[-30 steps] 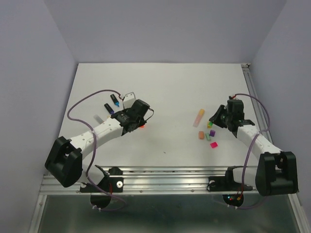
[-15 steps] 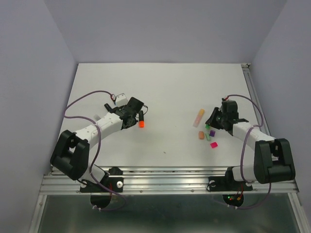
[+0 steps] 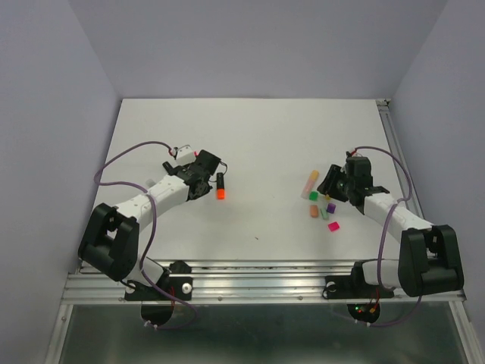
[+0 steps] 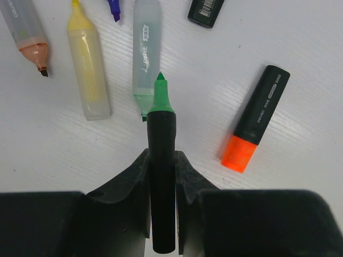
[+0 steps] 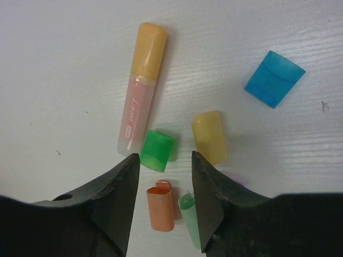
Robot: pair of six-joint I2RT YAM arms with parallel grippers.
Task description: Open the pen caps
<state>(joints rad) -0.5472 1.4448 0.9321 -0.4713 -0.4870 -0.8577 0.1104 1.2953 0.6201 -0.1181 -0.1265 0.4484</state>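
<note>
Currently green cap (image 5: 158, 151) lies below parted right fingers (image 5: 120, 187), ungripped; left fingers (image 4: 134, 176) clamp pen (image 4: 162, 160).

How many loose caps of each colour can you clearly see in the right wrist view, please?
bright green cap: 1
yellow cap: 1
blue cap: 1
orange cap: 1
pale green cap: 1
Total: 5
</note>
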